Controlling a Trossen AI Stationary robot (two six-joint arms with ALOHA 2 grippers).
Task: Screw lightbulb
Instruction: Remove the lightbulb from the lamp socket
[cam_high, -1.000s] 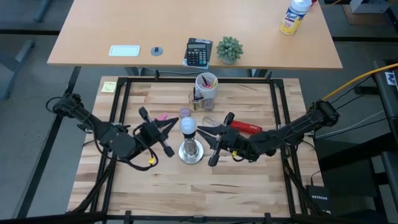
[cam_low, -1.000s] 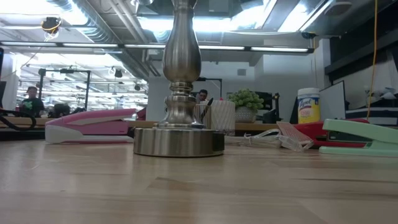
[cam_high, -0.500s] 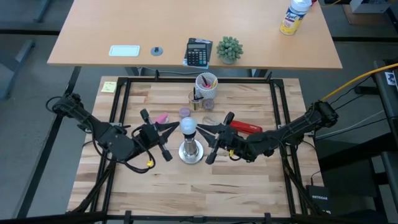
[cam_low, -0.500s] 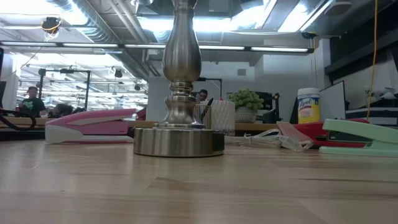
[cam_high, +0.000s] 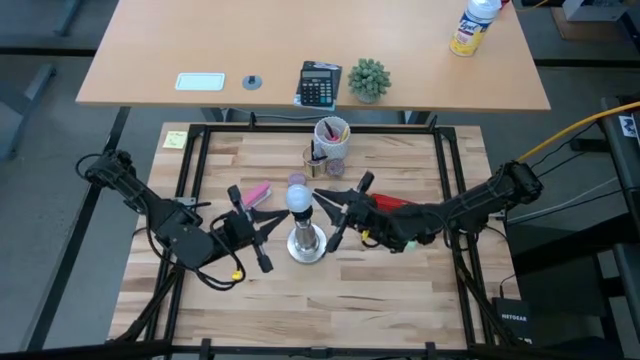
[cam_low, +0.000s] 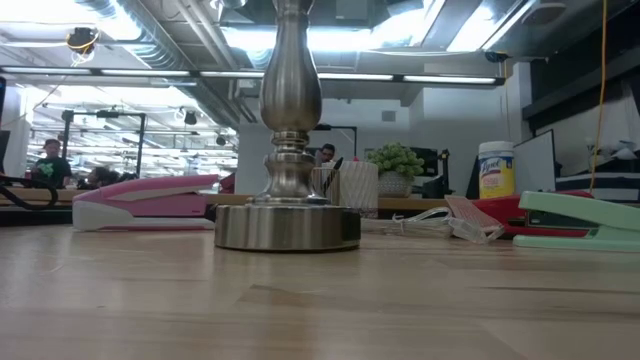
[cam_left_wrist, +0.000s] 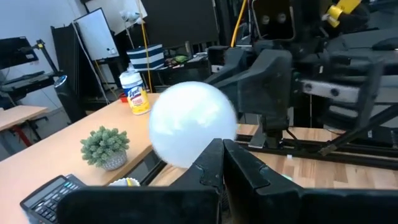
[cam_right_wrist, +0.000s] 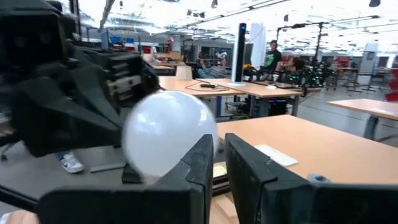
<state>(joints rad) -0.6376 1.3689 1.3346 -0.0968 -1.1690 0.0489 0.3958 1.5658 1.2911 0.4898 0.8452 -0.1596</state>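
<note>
High view is showing the lightbulb (cam_high: 298, 197) sitting atop the metal stand (cam_high: 306, 243) at mid-table, with the left gripper (cam_high: 266, 227) pressed shut beside the stand and the right gripper (cam_high: 322, 207) narrowed almost closed just beside the bulb, gripping nothing that I can make out. Judging from this, a sideways nudge from either arm is risking a tipped stand or a bulb cocked crooked in its socket.

We see a light wooden table (cam_high: 330, 290) within a black frame. On it stand the silver metal socket stand (cam_high: 306, 243) near the centre and a pen cup (cam_high: 332, 136) towards the far edge. A pink stapler (cam_low: 145, 203), a red stapler (cam_high: 398, 204), a small purple cap (cam_high: 297, 180) and a yellow sticky note (cam_high: 176, 139) lie on it. In the low view, a green stapler (cam_low: 580, 220) rests at the right.
</note>
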